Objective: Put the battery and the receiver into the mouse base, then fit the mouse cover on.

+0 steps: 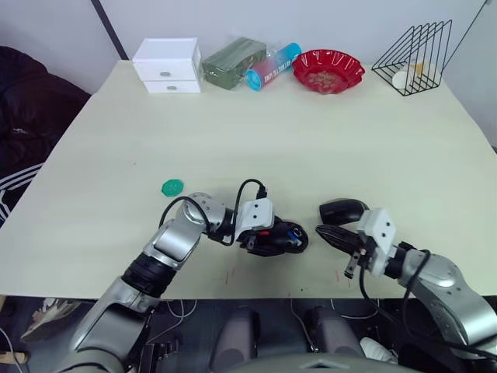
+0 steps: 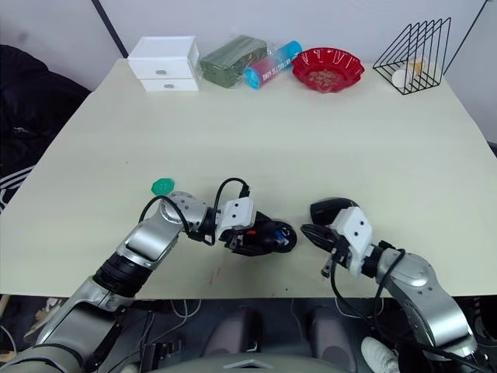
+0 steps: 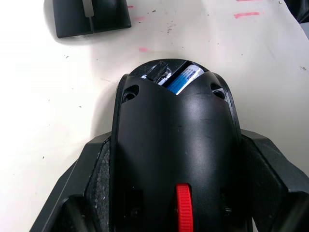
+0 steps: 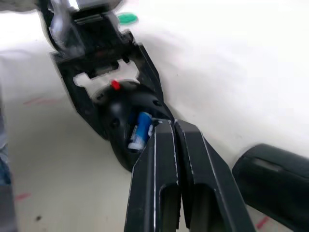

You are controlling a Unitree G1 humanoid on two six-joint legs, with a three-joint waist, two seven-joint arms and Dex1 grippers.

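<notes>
1. Left eye view: the mouse base point(image 1: 279, 238) sits near the front edge of the table point(image 1: 311, 140), held in the left gripper point(image 1: 260, 238), one finger on each flank.
2. In the left wrist view we see the base point(image 3: 174, 159) filling the space between the two black fingers point(image 3: 94, 179), red scroll wheel point(image 3: 183, 208) towards the wrist, open compartment pointing away.
3. A blue-and-white battery point(image 4: 139, 129) lies in that compartment; we cannot tell whether the receiver is in place.
4. The mouse cover point(image 1: 342, 210) rests on the table just right of the base, apart from it, just behind the right gripper point(image 1: 324, 235).
5. The right gripper has its fingers pressed together with nothing between them; in the right wrist view the tips sit at the rim of the base, right beside the battery. Whether they touch, we cannot tell.
6. A green disc point(image 1: 172, 187) lies on the table left of the left forearm, clear of the work.
7. Along the far edge: white drawer box point(image 1: 166, 64), green packet point(image 1: 233, 61), blue tube point(image 1: 273, 66), red bowl point(image 1: 328, 69), black wire rack point(image 1: 413, 56), all well apart from the mouse.
8. Left forearm reaches in low from the left, wrist level over the table; right forearm comes from the lower right, gripper pointing left towards the base.
</notes>
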